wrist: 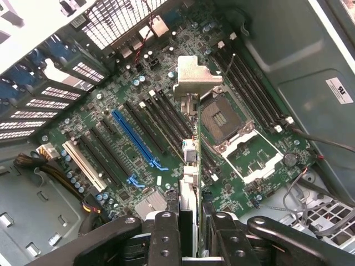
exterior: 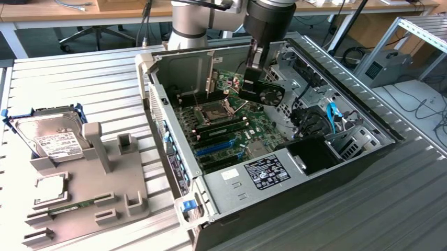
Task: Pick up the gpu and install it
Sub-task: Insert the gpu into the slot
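Observation:
My gripper (exterior: 253,78) is shut on the gpu (exterior: 264,93), a green card with a black round fan. It hangs inside the open computer case (exterior: 157,94), above the motherboard (exterior: 223,130). In the wrist view the gpu (wrist: 195,160) appears edge-on between my fingers (wrist: 166,233), its silver end bracket (wrist: 194,75) pointing away from the camera. The card hovers over the black expansion slots (wrist: 166,119), between the long blue slot (wrist: 133,138) and the CPU socket (wrist: 227,119). It is apart from the board.
A grey holder (exterior: 91,193) stands on the exterior view's left, carrying a silver hard drive (exterior: 52,138) and a memory stick (exterior: 77,204). Inside the case are a labelled silver-grey power supply (exterior: 269,170), drive cages (exterior: 349,144) and loose cables (exterior: 332,112).

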Tool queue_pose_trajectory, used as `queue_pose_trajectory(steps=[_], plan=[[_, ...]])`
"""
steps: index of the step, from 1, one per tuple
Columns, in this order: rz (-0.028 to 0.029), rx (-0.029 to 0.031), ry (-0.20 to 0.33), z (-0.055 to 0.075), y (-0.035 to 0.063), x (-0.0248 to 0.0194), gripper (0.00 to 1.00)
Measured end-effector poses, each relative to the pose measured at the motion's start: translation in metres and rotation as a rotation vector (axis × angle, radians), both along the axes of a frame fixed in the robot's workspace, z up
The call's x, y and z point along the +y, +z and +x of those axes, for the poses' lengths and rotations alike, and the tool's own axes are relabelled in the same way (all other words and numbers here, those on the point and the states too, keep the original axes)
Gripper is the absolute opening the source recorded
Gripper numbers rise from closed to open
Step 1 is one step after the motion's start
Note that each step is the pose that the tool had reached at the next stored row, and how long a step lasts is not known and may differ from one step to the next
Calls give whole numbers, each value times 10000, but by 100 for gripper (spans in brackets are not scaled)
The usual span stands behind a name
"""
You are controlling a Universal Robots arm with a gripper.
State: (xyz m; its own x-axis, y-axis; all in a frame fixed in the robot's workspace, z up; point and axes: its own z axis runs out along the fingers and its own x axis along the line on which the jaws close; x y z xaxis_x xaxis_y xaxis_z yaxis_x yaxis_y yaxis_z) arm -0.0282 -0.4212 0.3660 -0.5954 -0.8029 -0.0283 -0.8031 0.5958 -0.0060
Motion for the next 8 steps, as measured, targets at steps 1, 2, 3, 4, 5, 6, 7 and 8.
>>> queue_pose_trajectory(steps=[1,2,3,4,5,6,7,8], plan=[[0,0,11,0,0,0,26],[0,0,21,0,0,0,26],[0,0,35,1,0,0,26],[0,0,45,1,0,0,26],[0,0,55,1,0,0,26],[1,0,66,1,0,0,26],[0,0,77,1,0,0,26],[0,0,88,1,0,0,26]])
